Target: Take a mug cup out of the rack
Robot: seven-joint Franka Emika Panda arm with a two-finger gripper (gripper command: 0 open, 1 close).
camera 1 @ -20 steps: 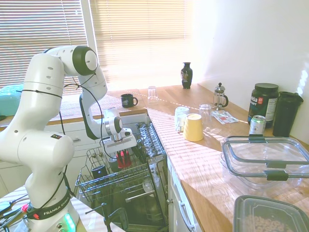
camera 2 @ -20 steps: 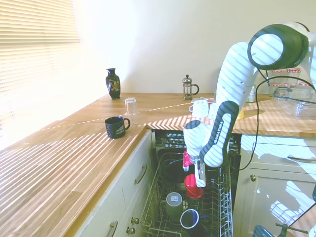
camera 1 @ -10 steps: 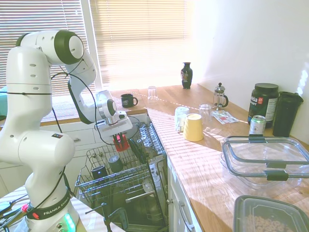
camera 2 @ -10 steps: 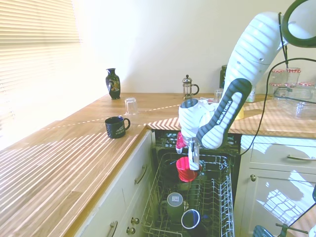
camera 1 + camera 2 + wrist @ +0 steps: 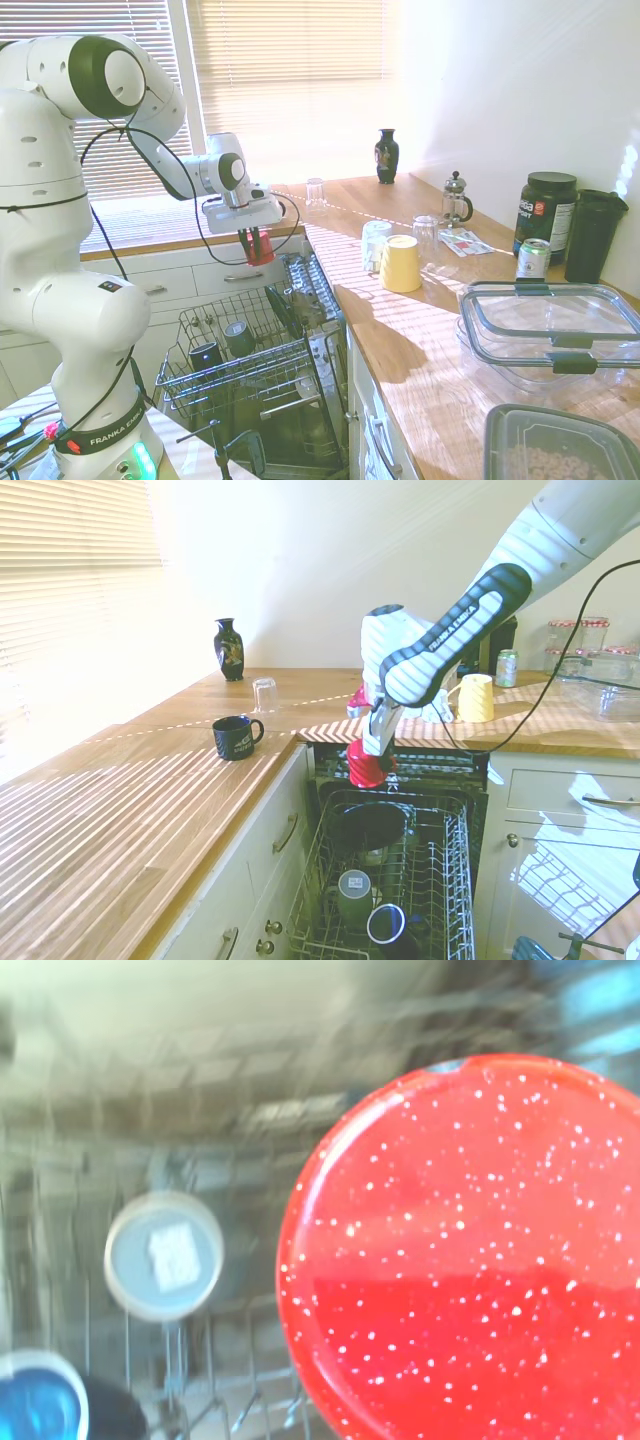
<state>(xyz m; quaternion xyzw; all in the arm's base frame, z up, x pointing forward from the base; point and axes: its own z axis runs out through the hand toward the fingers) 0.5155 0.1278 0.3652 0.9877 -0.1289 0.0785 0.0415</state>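
Already the main part of the job looked done: the gripper had its jaws closed on the red mug cup, which hung in the air clear of the rack, touching none of its tines. In the first exterior view the mug sat at about twelve o'clock from the rack, up near the level of the wooden counter. In the second exterior view the same mug hung above the far end of the wire basket, near the counter's front edge. In the wrist view the speckled red mug filled most of the picture, with the blurred wires of the basket well behind it.

What remained in the rack were a large dark round dish and two upturned dark mugs, seen from the other side as a grey-bottomed one and a darker one at about five o'clock from it. None was the task's concern.

My judgement was that the removal itself was complete, since the mug was out and free. What was left, if anything, was to set it down somewhere; the counter, with the pale yellow cup and a dark mug standing on it, seemed the likely place, though nothing showed where it would go.
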